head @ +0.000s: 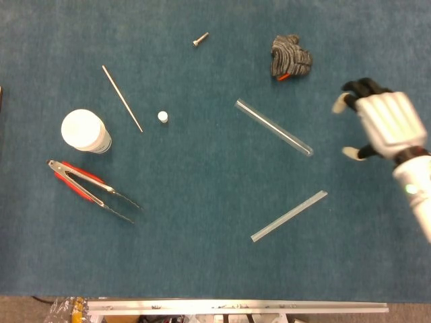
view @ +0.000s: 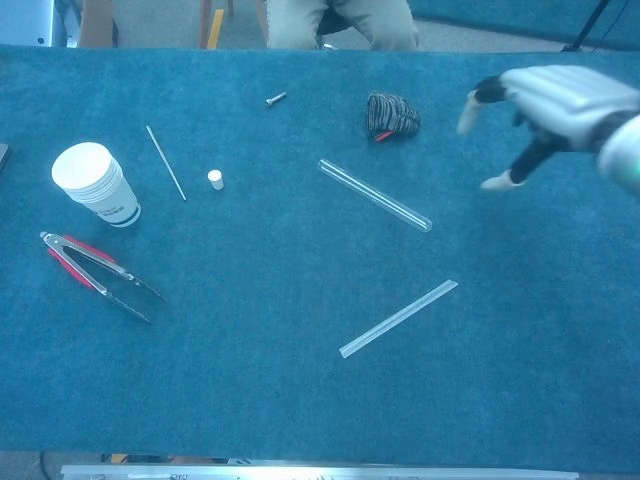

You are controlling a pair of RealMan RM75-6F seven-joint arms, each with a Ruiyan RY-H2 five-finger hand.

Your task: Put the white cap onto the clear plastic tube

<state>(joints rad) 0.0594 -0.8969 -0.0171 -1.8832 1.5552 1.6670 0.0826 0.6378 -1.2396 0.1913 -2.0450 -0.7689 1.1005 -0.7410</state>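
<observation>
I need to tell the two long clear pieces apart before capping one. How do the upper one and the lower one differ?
The upper clear tube looks round and glassy, with bright edge lines; the lower strip looks flat and frosted. The tube slants down to the right, the strip up to the right. The tube lies nearer the open right hand. Both lie flat on the blue mat, untouched.

No legible text, brand, number or sign anywhere in either view. Only a dark printed patch low on the side of the white paper cup (view: 97, 185), seen from the chest camera and too small and blurred to read.
</observation>
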